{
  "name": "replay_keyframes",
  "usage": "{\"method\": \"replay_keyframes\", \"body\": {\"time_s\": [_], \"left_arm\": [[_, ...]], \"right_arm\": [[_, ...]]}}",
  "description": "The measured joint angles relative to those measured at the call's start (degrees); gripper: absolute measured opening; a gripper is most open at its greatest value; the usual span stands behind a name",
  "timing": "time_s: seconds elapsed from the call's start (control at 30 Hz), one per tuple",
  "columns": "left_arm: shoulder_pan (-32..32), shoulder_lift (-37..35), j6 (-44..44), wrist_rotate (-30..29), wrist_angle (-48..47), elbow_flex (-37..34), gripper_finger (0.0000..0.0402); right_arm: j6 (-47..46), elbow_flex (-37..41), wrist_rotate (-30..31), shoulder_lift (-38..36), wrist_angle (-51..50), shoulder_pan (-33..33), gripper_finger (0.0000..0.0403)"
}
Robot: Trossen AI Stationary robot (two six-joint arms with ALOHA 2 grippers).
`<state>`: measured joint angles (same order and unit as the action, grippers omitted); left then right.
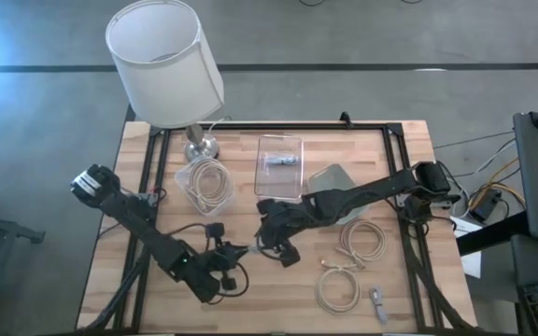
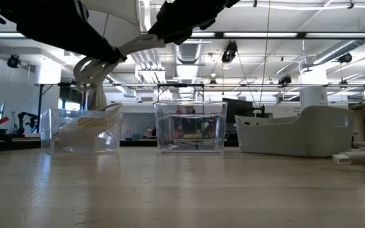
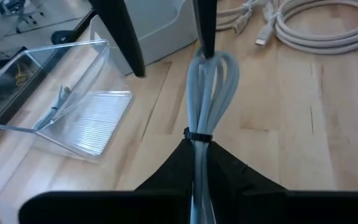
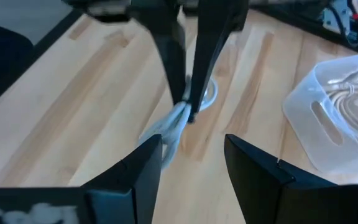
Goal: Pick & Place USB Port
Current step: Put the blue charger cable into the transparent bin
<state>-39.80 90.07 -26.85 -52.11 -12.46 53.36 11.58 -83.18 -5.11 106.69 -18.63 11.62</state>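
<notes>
A grey-white USB cable (image 3: 207, 93), folded into a bundle and bound with a black tie (image 3: 194, 135), hangs in the air between my two grippers near the table's middle (image 1: 250, 248). My left gripper (image 3: 196, 149) is shut on it. My right gripper (image 4: 191, 155) is open and faces the left one at the bundle's looped end (image 4: 166, 146). In the low view the cable (image 2: 94, 68) shows well above the table top. A clear box (image 1: 278, 163) at the far side holds a small USB part. My left gripper pinches the cable bundle between its two fingers just behind the black tie (image 3: 194, 135), coming level from the table's left. The bundle runs out ahead of the fingers, lifted clear of the table. One right finger (image 3: 205, 37) stands at the looped end (image 3: 219, 65); I cannot tell whether it touches.
A lamp (image 1: 166, 61) stands at the far left corner. A clear tub with a coiled cable (image 1: 204, 182) and a grey tray (image 1: 330, 179) flank the clear box. Two more coiled cables (image 1: 362, 238) (image 1: 339, 287) and a small adapter (image 1: 379, 303) lie near the right side.
</notes>
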Motion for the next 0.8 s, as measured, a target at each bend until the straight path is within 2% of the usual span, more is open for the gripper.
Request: {"method": "replay_keyframes", "body": {"time_s": [0.53,0.8], "left_arm": [[2.02,-0.2,0.26,2.13,-1.69,0.0,0.0033],[3.86,-0.2,0.26,2.22,-1.62,0.0,0.0034]], "right_arm": [[1.51,0.0,0.14,-0.09,2.03,0.57,0.0171],[2.57,0.0,-2.27,-0.13,3.8,0.87,0.0171]]}}
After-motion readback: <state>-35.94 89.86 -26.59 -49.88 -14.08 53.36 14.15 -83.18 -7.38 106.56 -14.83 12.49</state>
